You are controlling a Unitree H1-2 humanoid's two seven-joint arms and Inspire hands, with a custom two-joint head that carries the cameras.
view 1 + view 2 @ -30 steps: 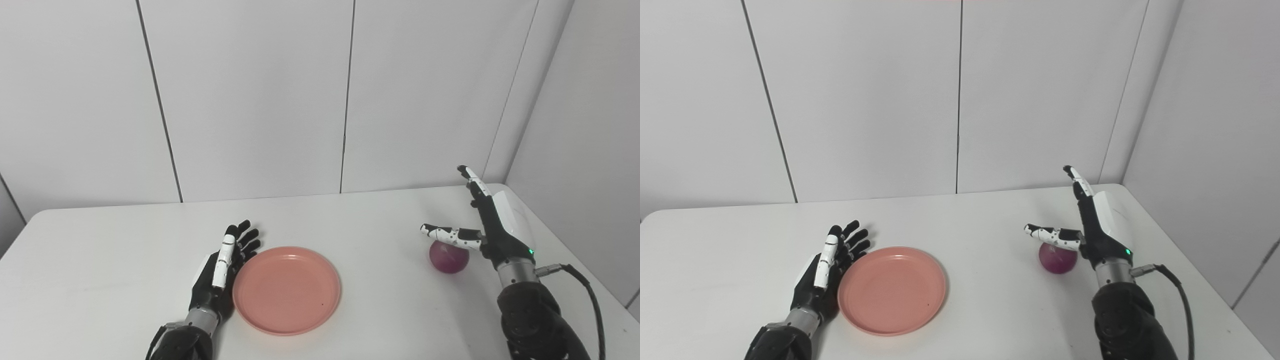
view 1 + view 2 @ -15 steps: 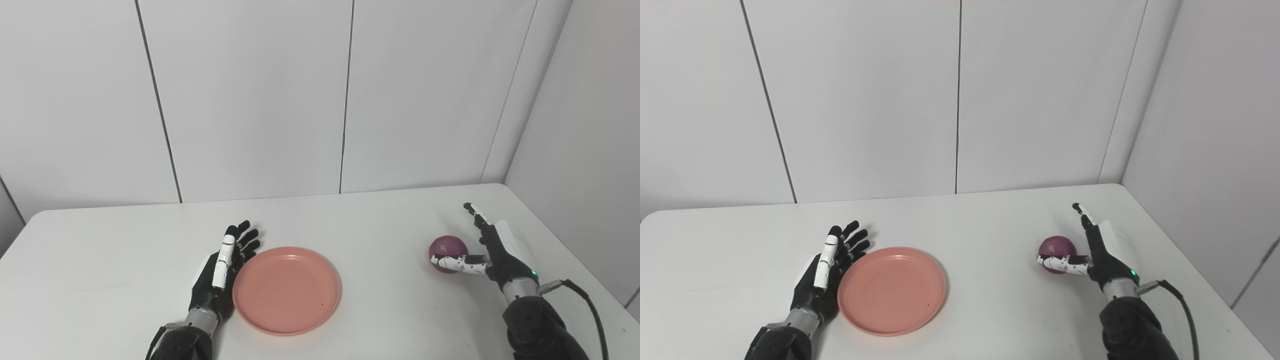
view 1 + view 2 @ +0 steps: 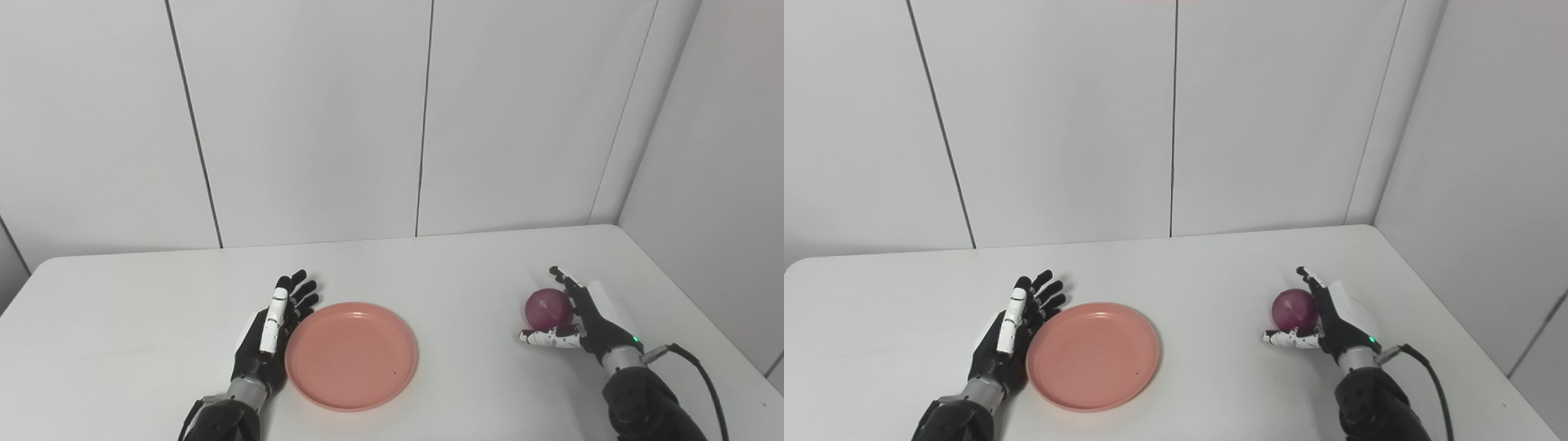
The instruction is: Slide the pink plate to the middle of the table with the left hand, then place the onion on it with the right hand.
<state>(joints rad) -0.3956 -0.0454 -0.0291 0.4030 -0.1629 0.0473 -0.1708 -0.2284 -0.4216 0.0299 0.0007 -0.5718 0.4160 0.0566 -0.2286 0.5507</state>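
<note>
Right hand (image 3: 579, 321), in from the right to cup the onion (image 3: 547, 308) on the bench (image 3: 465, 275), fingers spread, unclosed; grasp imminent; left hand (image 3: 269, 334) flat, fingers apart, beside plate (image 3: 351, 355), unchanged.

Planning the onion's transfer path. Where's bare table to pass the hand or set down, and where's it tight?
Free: the strip between pink plate and onion, and the whole far half of the table toward the wall. Tight: plate's left rim, where the left hand lies open alongside it, and the right side, where the right hand cups the onion.
</note>
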